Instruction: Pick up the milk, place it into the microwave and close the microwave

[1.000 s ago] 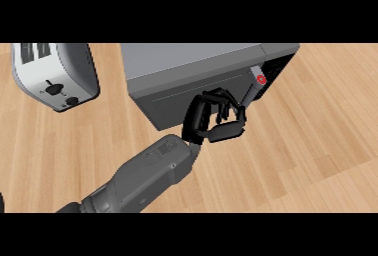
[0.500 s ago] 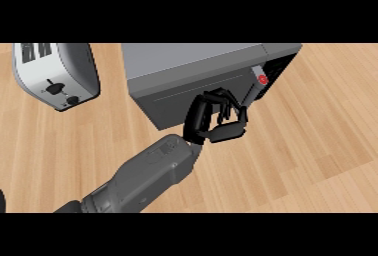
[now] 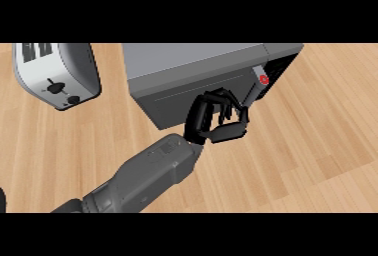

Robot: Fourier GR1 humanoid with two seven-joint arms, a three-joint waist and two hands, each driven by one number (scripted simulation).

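you're on the closing step: the left hand (image 3: pixel 218 120) sits against the microwave (image 3: pixel 199 75) door front, fingers (image 3: pixel 221 100) curled but clasping nothing. the milk isn't visible, probably inside, at 12 o'clock from the fingers. next, judge whether the door is flush; if not, push toward 12. toaster (image 3: pixel 59 72) at 10 o'clock on the counter (image 3: pixel 310 130).
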